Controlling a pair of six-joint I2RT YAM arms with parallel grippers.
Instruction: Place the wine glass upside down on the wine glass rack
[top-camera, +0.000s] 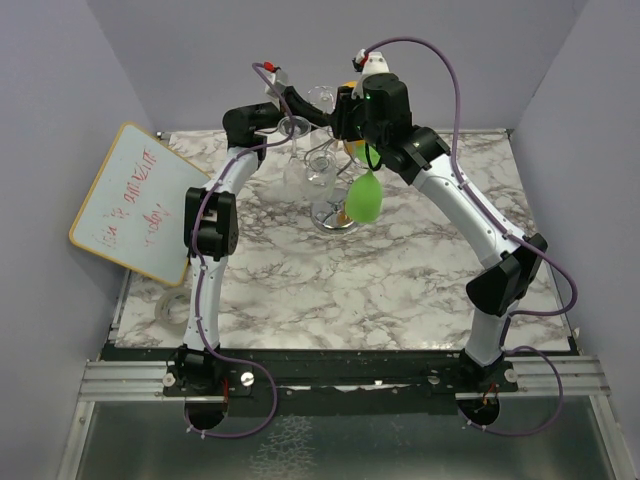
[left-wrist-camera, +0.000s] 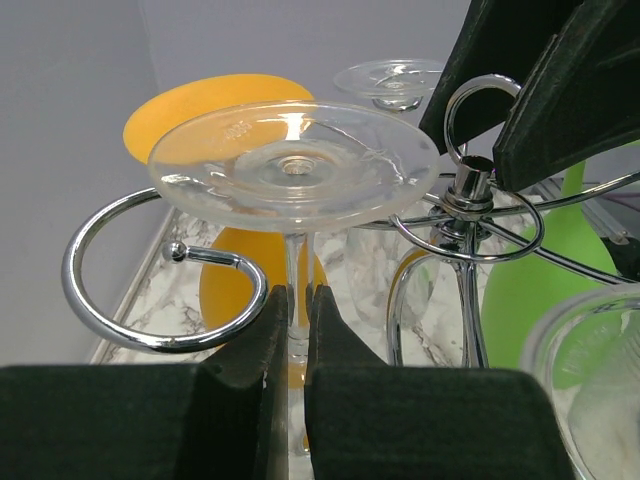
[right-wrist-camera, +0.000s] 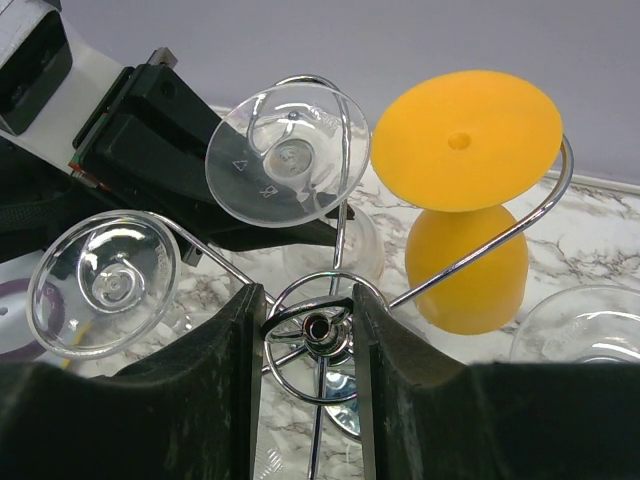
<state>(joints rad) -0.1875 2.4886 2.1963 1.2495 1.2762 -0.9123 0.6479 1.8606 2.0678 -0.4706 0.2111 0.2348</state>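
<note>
Lilac walls (top-camera: 200, 60) enclose the marbled surface (top-camera: 400, 290); near its far edge stands the wine glass rack (top-camera: 335, 213), top clasped by the right gripper (right-wrist-camera: 308, 305), left gripper (left-wrist-camera: 290, 325) clamping the inverted wine glass (left-wrist-camera: 295, 165) by its stem.

My top camera looks down on the bench (top-camera: 400, 290) from behind; both wrist cameras sit close, sharing the wine glass rack (right-wrist-camera: 322, 328).

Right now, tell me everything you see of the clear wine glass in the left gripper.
The wine glass is clear and upside down: round foot on top, level, thin stem running down, bowl hidden below. The left gripper has its jaws shut on the stem. The stem stands beside the open end of a curl of the wine glass rack; contact unclear.
</note>
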